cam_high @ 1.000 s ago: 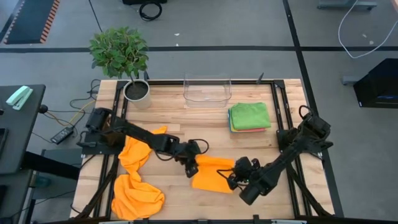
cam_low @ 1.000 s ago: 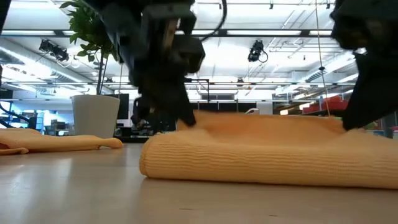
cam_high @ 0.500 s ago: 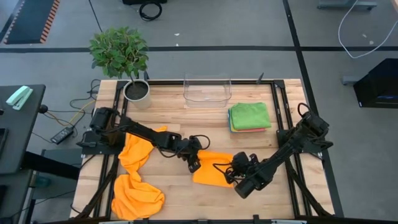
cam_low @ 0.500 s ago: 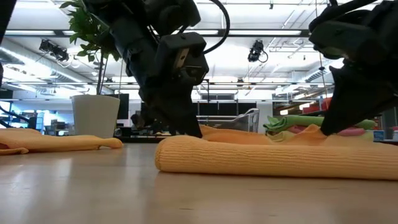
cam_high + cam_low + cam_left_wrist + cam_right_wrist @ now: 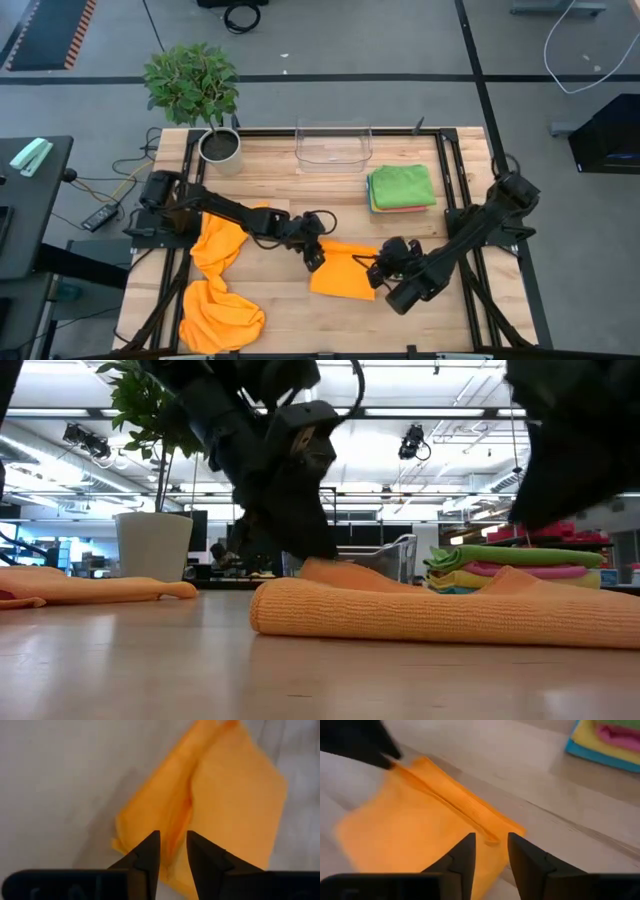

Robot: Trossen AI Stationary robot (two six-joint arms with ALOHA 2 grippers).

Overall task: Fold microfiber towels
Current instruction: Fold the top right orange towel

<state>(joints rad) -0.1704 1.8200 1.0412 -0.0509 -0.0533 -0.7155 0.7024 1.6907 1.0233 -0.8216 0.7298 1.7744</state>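
While the folded orange towel (image 5: 343,272) lies on the bench (image 5: 330,195) with its long axis running between them, the left gripper (image 5: 316,258) and right gripper (image 5: 384,268) hover at its opposite ends, the left one nearer. Both stand slightly parted, pinching nothing. No writing is legible.

A folded towel (image 5: 342,274) lies near the front middle of the surface (image 5: 300,190) — between the left end effector (image 5: 316,258) and right end effector (image 5: 381,272). Loose towels (image 5: 215,290) lie left; a towel stack (image 5: 402,187) sits back right, beside the bin (image 5: 333,146).
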